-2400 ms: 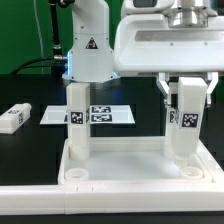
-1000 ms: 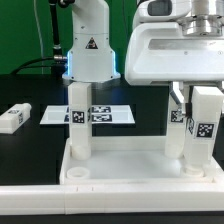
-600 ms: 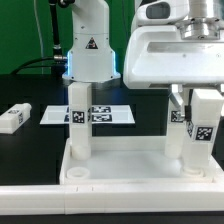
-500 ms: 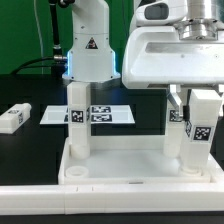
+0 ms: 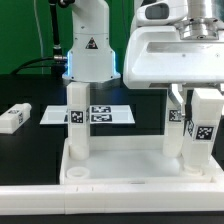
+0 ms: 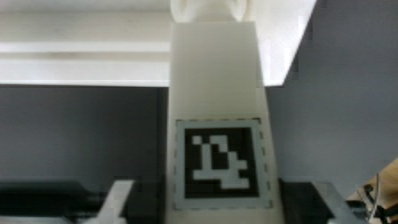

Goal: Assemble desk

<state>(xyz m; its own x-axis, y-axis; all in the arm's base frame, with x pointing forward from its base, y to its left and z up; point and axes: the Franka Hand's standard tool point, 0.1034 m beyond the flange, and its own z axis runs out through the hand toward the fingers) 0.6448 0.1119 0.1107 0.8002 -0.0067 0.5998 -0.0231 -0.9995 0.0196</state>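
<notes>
The desk top (image 5: pixel 120 182), a white rimmed tray, lies at the front of the table. One white tagged leg (image 5: pixel 77 125) stands upright in it at the exterior view's left, and another (image 5: pixel 176 120) stands at the right, further back. My gripper (image 5: pixel 201 96) comes down from above on a third upright leg (image 5: pixel 203 135) just in front of that one. Its foot is down at the tray's right corner. In the wrist view this leg (image 6: pixel 221 120) fills the middle between my fingers (image 6: pixel 119 203), with my gripper (image 6: pixel 222 208) apparently shut on it.
A fourth leg (image 5: pixel 13 118) lies loose on the black table at the exterior view's left. The marker board (image 5: pixel 100 115) lies flat behind the tray. The robot's base (image 5: pixel 88 50) stands behind it. A white border bar (image 5: pixel 110 205) runs along the front.
Since 2.4 s ago my hand has shifted to the exterior view's right with the leg and turned. Over the last second my hand and the leg have moved only slightly.
</notes>
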